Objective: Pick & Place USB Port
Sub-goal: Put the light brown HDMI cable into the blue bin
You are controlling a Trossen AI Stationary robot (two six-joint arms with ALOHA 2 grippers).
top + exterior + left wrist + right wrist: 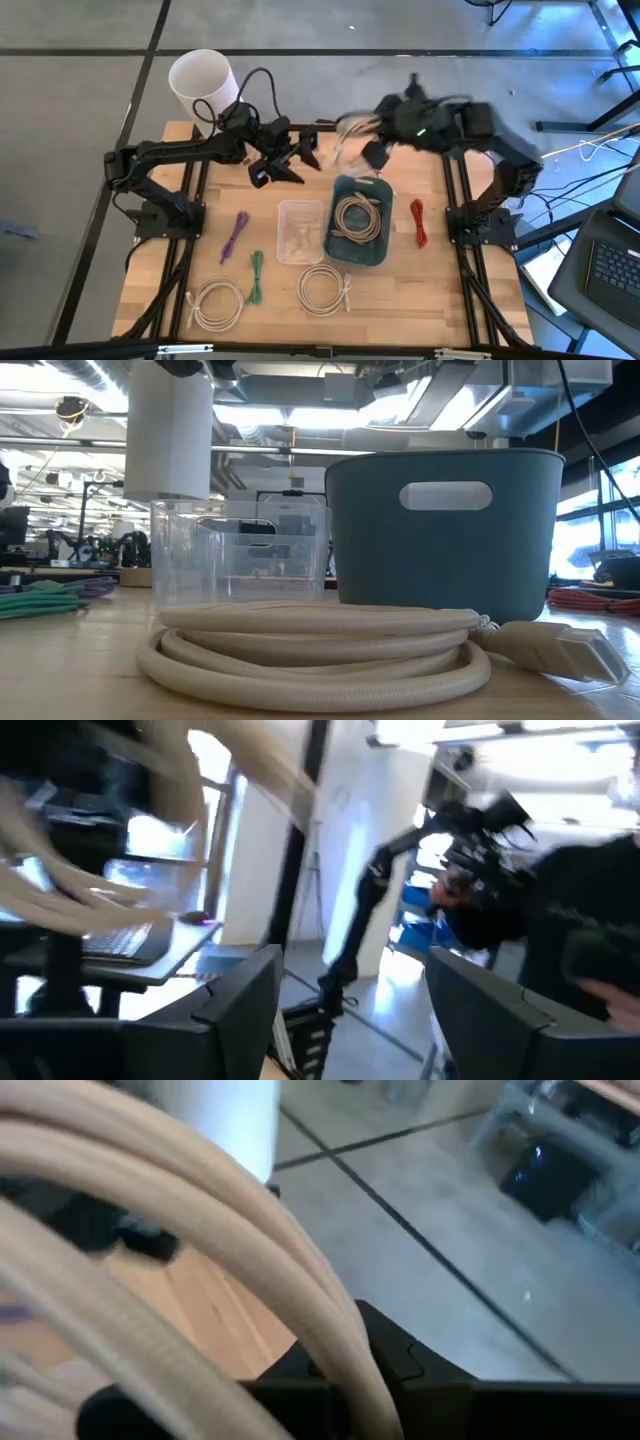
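Hanging from the right claw (362, 140) above the far edge of the desk (440, 290), a beige USB cable (345, 130) is seen blurred in the high view, at about 12 o'clock from the blue basket (385, 250). In the right wrist view the thick beige strands (230, 1210) are seen passing across the claw's dark fingers (400, 1365), which are closed about them — the cable is held, clear of the desk.

A second coiled beige cable (358, 217) is seen lying inside the blue basket, at roughly 6 o'clock from the right claw and well below it. The clear plastic box (300, 232) stands just beside the basket, at its 9 o'clock. Two more pale coils lie near the front edge: one (323, 290) at about 7 o'clock from the basket, another (218, 303) farther toward 8 o'clock. In the low view the nearer coil (310, 650) fills the foreground, its USB plug (565, 650) pointing right.

The left claw (295, 160) is held above the desk at about 10 o'clock from the basket, near the right claw but apart from it; its fingers (240, 1010) are seen spread with nothing between them.

A purple cable (235, 235), a green cable (256, 275) and a red cable (417, 222) lie on the desk, and a white cylinder (203, 85) stands at the far left corner.
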